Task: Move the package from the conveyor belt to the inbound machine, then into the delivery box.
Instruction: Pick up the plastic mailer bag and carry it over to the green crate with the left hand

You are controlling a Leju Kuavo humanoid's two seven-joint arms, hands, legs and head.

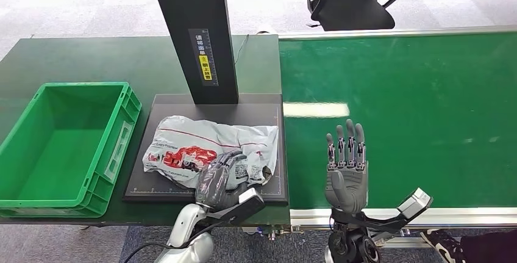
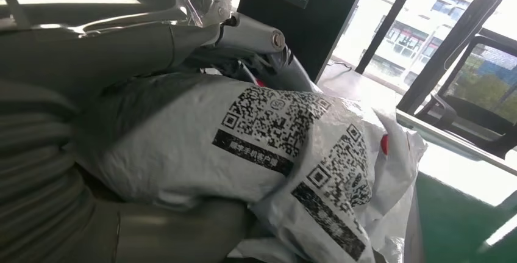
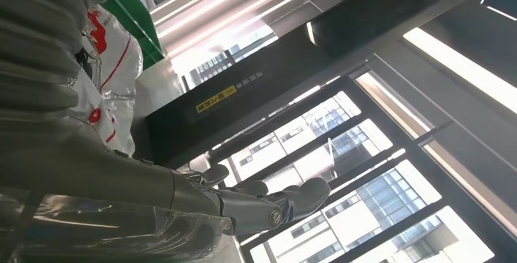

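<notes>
While the left hand fingers curl over the package, hiding its near edge, the right hand is spread, holding nothing.

Silver arms, grey ribbed wrist covers, dark fingers, black cable

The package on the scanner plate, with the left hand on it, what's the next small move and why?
Probably lift the package off the black plate and carry it left toward the green box. It already lies under the inbound machine's column, the left hand grips its near edge, and the box stands open right beside the plate. The right hand is open over the belt.
</notes>
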